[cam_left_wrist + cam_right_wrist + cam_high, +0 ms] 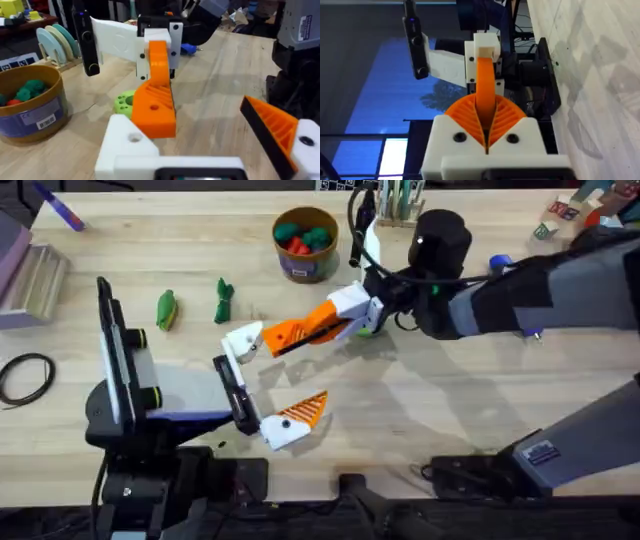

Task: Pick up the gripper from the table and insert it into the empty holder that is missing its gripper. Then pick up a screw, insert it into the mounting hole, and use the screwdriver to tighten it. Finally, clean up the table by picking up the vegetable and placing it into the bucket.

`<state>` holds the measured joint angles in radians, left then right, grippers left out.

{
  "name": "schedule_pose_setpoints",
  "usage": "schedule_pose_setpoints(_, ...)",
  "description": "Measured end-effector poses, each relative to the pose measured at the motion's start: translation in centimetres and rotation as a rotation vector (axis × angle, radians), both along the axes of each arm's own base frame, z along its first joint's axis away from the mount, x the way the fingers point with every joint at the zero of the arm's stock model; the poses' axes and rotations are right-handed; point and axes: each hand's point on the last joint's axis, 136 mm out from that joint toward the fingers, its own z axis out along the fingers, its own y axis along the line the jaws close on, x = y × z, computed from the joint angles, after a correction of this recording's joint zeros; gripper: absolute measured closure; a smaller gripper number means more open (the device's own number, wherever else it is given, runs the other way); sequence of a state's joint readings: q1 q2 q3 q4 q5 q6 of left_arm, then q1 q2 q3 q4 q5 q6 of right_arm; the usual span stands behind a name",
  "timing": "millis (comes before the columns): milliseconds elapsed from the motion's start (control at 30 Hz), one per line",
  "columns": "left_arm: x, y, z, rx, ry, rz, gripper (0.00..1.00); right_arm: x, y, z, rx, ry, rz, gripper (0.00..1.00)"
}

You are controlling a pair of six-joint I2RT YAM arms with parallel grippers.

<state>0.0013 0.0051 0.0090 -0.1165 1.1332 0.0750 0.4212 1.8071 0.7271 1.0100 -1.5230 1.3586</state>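
My right gripper (348, 312) reaches in from the right and is shut on the gripper (300, 331), an orange wedge-shaped finger. In the right wrist view its orange ribbed pads (462, 115) clamp the orange finger (485, 82). The finger's far end meets the white holder (244, 338) of my left gripper (268, 380), which stands open. The left wrist view shows the orange finger (156, 100) resting against the holder (127, 145); the other mount carries its own orange finger (277, 127). Two green vegetables (166, 310) (224, 300) lie at the back left. The bucket (305, 242) holds several vegetables.
A bright-green disc (122, 102) lies under the held finger. A blue tool (500, 264) peeks out behind the right arm. A purple marker (60, 208) lies at the far left, a black cable loop (25, 375) at the left edge.
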Motion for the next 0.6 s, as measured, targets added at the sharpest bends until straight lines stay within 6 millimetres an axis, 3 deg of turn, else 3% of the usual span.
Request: schedule_pose_setpoints(600, 0.0, 0.0, 0.0, 0.000, 0.000, 0.001, 0.014, -0.4, 0.9, -1.1, -0.001, 0.001, 0.029, 0.992)
